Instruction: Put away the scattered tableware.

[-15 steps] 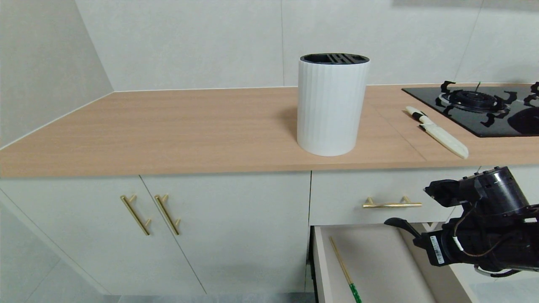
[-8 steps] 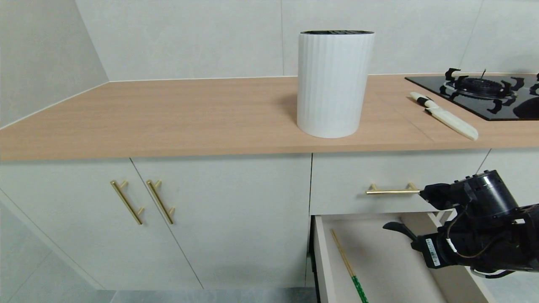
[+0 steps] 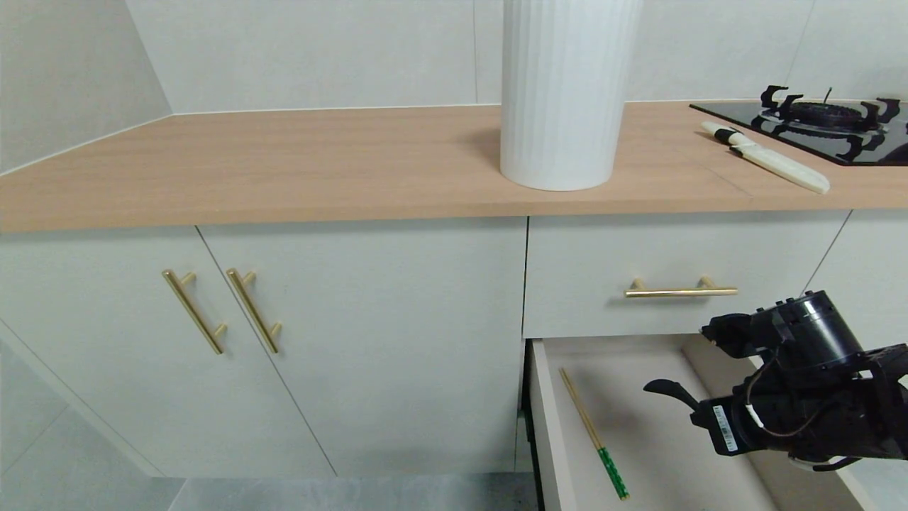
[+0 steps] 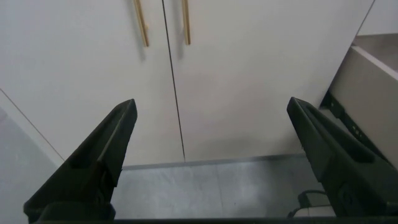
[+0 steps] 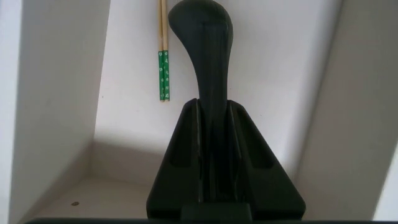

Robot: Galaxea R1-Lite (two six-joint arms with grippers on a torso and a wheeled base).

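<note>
A pair of wooden chopsticks (image 3: 594, 434) with green ends lies along the left side of the open lower drawer (image 3: 543, 404). My right gripper (image 3: 664, 388) hangs over the drawer's middle, closed on a black spoon. In the right wrist view its closed fingers (image 5: 202, 37) point over the pale drawer floor (image 5: 267, 93), with the chopsticks (image 5: 163, 56) just beside them. A cream-bladed knife (image 3: 767, 158) lies on the wooden counter (image 3: 284, 163), right of the white ribbed knife holder (image 3: 562, 99). My left gripper (image 4: 211, 146) is open, low down, facing the cabinet doors.
A black gas hob (image 3: 826, 117) sits at the counter's far right. The shut upper drawer has a gold handle (image 3: 679, 289). Two cabinet doors to the left carry gold handles (image 3: 193, 312); the same handles (image 4: 142, 22) face my left wrist, with the drawer's side (image 4: 367, 81) close by.
The head camera has dropped lower, so the counter and holder sit higher in the picture and more of the drawer shows. The right gripper stays over the drawer, still holding the spoon.
</note>
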